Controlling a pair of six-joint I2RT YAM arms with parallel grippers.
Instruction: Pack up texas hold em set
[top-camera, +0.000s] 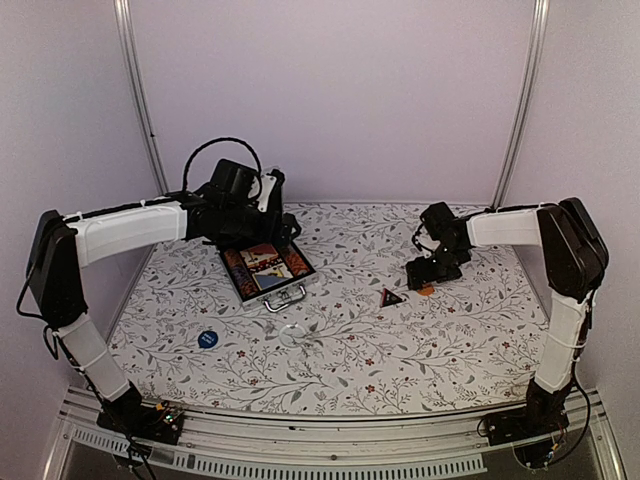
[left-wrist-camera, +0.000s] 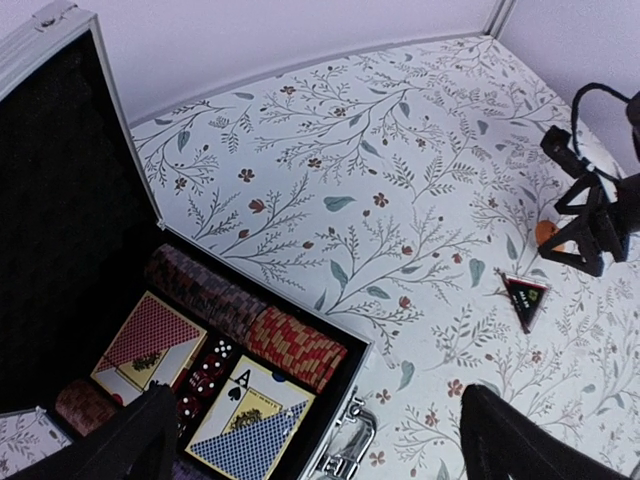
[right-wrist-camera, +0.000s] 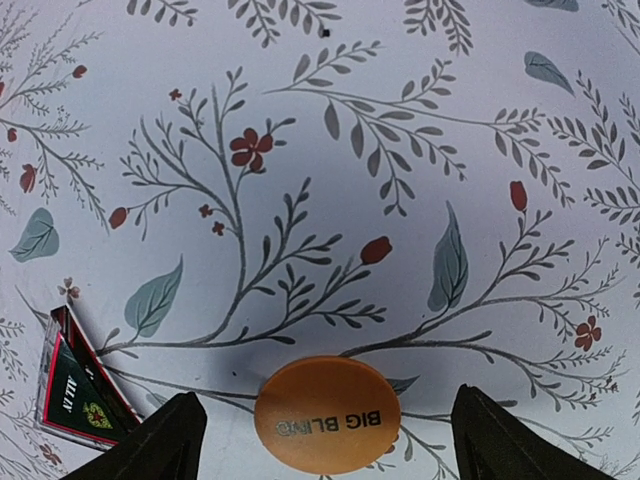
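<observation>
The silver case lies open left of centre, its black-lined lid raised. Inside it are reddish chip rows, two card decks and small red dice. My left gripper hangs open above the case's front edge, holding nothing. An orange round "BIG BLIND" token lies flat on the table. My right gripper is low over it, open, with a finger on each side and a gap to both. A triangular token lies just to its left.
A blue round token rests on the floral tablecloth near the front left. A pale round token lies in front of the case handle. White walls and metal posts close off the back.
</observation>
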